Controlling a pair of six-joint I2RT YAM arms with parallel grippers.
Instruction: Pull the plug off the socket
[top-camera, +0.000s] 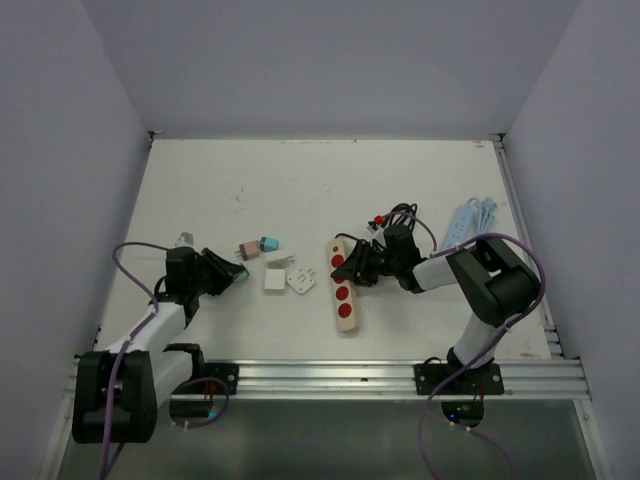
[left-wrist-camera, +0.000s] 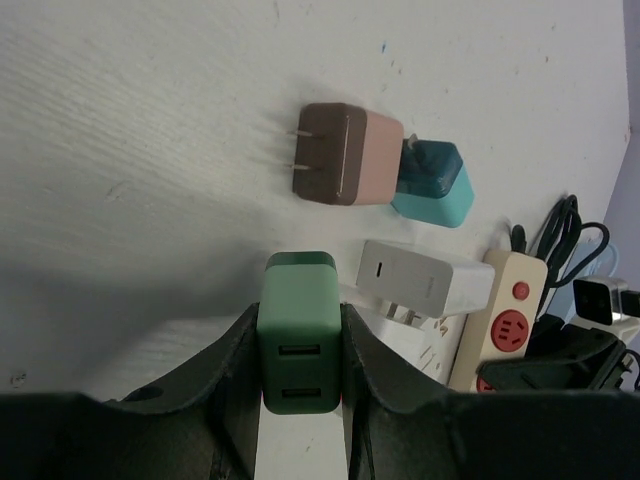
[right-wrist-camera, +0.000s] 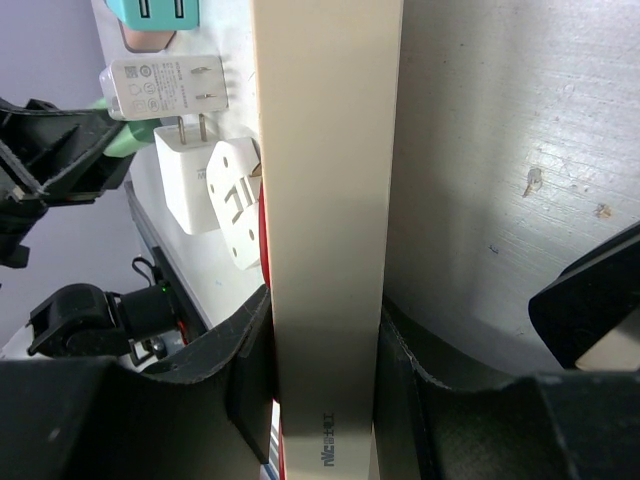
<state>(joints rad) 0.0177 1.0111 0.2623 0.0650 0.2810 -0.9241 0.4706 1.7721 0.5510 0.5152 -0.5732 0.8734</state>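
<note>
A dark green USB plug (left-wrist-camera: 299, 335) is clamped between the fingers of my left gripper (left-wrist-camera: 299, 372), prongs pointing away, just above the table. In the top view this plug (top-camera: 238, 272) and the left gripper (top-camera: 228, 272) are at the left, well apart from the socket. The socket is a beige power strip (top-camera: 344, 290) with red outlets, lying mid-table. My right gripper (top-camera: 352, 265) is shut across its upper part. In the right wrist view the strip (right-wrist-camera: 325, 200) runs up between the right gripper (right-wrist-camera: 325, 400) fingers.
Between the arms lie a pink-brown plug (top-camera: 248, 249), a teal plug (top-camera: 269, 243) and three white plugs (top-camera: 275, 280) (top-camera: 301, 281). A black cable (top-camera: 405, 215) coils behind the strip. A pale blue power strip (top-camera: 470, 222) lies at the right edge.
</note>
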